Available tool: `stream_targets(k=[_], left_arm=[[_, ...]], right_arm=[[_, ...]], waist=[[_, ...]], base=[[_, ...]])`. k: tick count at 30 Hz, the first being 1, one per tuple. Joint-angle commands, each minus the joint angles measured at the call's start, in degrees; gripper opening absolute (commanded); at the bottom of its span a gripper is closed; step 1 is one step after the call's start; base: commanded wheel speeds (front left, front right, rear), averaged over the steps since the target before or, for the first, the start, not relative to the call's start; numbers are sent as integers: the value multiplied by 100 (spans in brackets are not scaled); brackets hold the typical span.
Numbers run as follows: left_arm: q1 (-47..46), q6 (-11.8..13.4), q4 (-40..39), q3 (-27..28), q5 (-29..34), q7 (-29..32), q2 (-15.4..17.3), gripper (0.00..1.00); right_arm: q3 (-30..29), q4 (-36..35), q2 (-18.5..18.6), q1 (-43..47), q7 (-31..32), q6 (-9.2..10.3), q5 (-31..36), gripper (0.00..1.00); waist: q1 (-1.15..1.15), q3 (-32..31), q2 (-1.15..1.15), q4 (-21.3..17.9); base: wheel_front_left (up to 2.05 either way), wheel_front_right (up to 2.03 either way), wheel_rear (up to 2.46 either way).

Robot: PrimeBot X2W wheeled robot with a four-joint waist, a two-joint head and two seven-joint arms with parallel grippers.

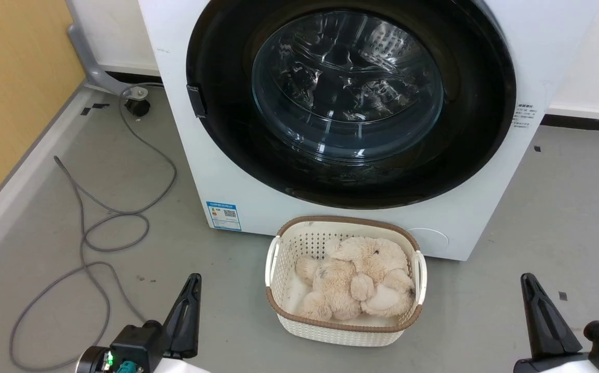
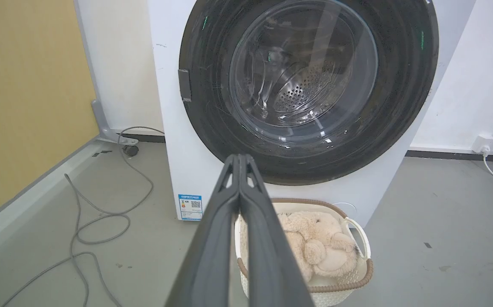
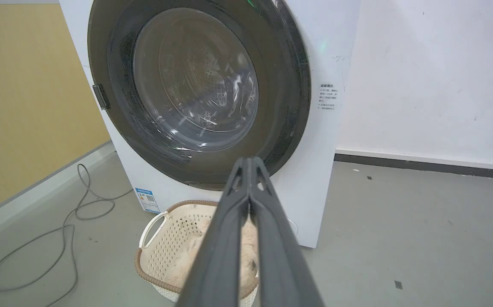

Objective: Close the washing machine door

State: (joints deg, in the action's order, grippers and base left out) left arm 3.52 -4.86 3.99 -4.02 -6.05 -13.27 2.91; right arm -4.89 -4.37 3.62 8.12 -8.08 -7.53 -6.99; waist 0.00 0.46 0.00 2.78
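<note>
Washing machine door sits flush against the front of the white washing machine, closed as far as we see. Our left end effector and right end effector are clenched empty, apart from it, flanking the basket.

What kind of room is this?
Probably a laundry corner, maybe a test room: a white front-loading washing machine stands on a bare grey floor, and a woven laundry basket holding a plush toy sits right in front of it.
</note>
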Motion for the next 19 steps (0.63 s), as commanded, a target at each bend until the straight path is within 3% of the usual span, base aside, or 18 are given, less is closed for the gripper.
stream_targets(k=[1,19], left_arm=[[-38,42,-33,22,51,30,1,0],[-89,114,-92,84,141,240,0,0]], right_arm=[[19,17,-8,-82,38,0,71,0],[95,85,-19,-201,163,1,173,0]], waist=[[0,-1,0,-4],[0,-8,0,-48]], base=[[0,0,0],[0,0,0]])
